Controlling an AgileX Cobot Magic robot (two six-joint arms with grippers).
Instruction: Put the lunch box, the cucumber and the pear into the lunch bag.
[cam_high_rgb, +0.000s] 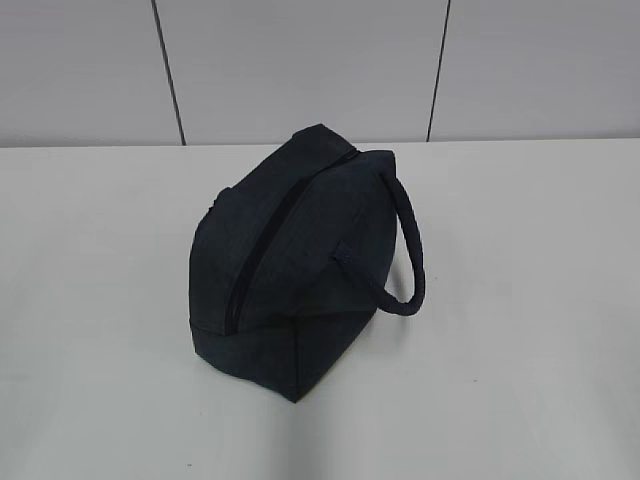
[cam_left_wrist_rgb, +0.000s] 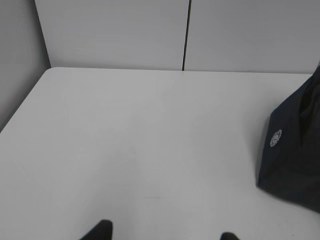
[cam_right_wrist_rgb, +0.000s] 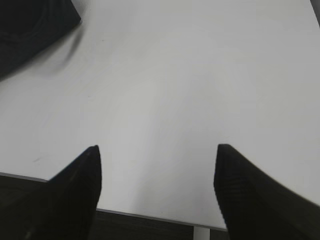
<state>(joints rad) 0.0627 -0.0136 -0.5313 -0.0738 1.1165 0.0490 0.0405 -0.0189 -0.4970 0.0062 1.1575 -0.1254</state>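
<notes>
Right end effector (cam_right_wrist_rgb: 157, 150) spread, empty; left end effector (cam_left_wrist_rgb: 165, 235) spread; lunch bag (cam_high_rgb: 290, 270) zipped, contents hidden.

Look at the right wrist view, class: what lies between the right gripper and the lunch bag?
Nothing: only bare white table separates the open right gripper from the lunch bag at upper left.
</notes>
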